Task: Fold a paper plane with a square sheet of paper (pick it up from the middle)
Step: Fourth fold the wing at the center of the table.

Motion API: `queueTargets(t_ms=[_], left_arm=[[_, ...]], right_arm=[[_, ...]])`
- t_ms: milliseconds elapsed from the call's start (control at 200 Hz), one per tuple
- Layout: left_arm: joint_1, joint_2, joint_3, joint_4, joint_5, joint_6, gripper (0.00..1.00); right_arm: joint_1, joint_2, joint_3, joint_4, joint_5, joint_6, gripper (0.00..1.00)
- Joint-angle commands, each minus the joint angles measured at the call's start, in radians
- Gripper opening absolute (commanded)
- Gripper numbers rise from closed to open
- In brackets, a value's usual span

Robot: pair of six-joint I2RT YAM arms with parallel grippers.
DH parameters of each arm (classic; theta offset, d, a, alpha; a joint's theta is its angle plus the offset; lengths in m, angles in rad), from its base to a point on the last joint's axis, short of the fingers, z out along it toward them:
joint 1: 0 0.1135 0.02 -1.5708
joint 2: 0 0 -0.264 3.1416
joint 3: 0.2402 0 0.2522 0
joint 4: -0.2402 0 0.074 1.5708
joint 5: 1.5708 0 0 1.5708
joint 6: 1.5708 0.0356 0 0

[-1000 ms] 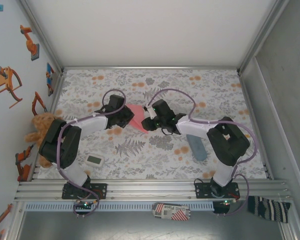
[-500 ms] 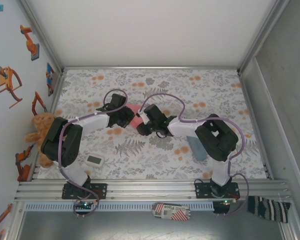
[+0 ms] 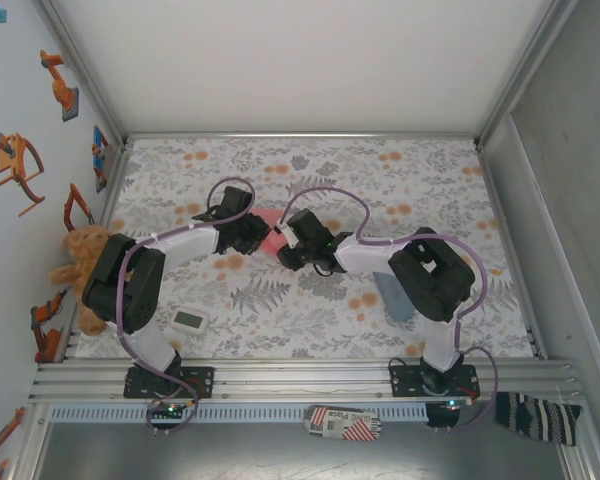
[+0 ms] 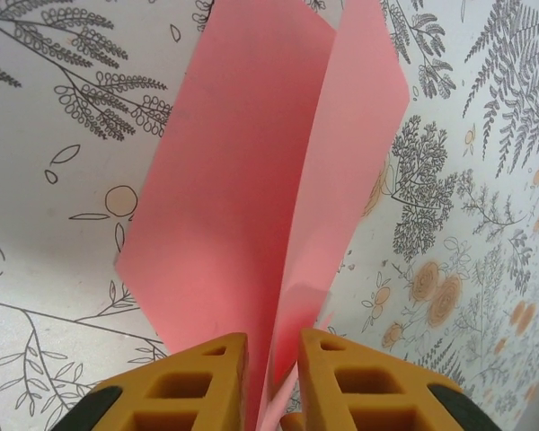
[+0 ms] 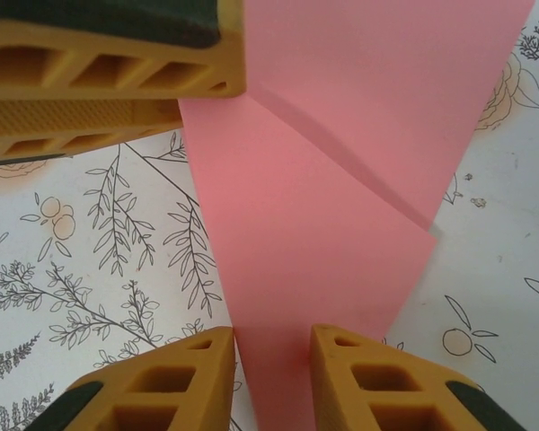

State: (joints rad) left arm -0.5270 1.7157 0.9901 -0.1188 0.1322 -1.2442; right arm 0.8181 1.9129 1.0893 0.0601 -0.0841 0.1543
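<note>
The left gripper (image 4: 272, 377) has its orange fingers a narrow slot apart. The salmon-pink paper (image 4: 242, 180) runs down into that slot, but the left wrist view does not show whether the pads are pressing it. From the slot the paper opens upward as a V of two flaps split by a centre crease. The left flap is broad with a slanted top edge, and the right one is narrower with an angled corner at its side. The right gripper (image 5: 271, 368) likewise stands with only a small gap between its fingers. A strip of the same paper fills that gap, and again a firm pinch cannot be told from loose contact. In the right wrist view the sheet is smooth and plain. One layer overlaps another along a diagonal fold line, and it narrows downward into the gap between the fingers. The fingers (image 5: 108, 54) of the left gripper sit against its upper left edge. From above, the two grippers face each other closely near the middle of the floral table cover (image 3: 430, 180), with a small patch of pink showing between them. A grey-blue pouch (image 3: 393, 297) lies well apart beside the right arm. A small white device (image 3: 190, 320) lies near the left arm's base, and a plush toy (image 3: 85, 262) sits at the table's left edge.
</note>
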Motion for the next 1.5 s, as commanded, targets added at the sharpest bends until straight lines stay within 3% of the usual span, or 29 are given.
queueTargets(t_ms=[0,240,551,851,976,1037,1497], left_arm=[[0.02,-0.006,0.037,-0.037,0.027,0.022,0.25],[0.073,0.069,0.07,-0.011,0.181,0.091,0.27],[0.094,0.117,0.089,0.016,0.276,0.135,0.28],[0.094,0.089,0.069,0.034,0.274,0.117,0.11],[0.094,0.082,0.062,0.047,0.268,0.069,0.1],[0.095,0.079,0.062,0.045,0.261,0.052,0.1],[0.088,0.092,0.068,0.03,0.258,0.026,0.11]], right_arm=[[0.006,0.014,0.009,0.004,0.024,-0.028,0.25],[0.005,-0.001,-0.009,0.015,0.024,-0.061,0.23],[0.004,0.0,-0.009,0.01,0.038,-0.064,0.22],[0.005,-0.034,-0.024,0.023,0.05,-0.058,0.26],[0.006,-0.046,-0.033,0.036,0.052,-0.055,0.4],[0.006,-0.039,-0.034,0.041,0.05,-0.055,0.42],[0.01,0.036,0.039,0.024,0.06,-0.061,0.33]])
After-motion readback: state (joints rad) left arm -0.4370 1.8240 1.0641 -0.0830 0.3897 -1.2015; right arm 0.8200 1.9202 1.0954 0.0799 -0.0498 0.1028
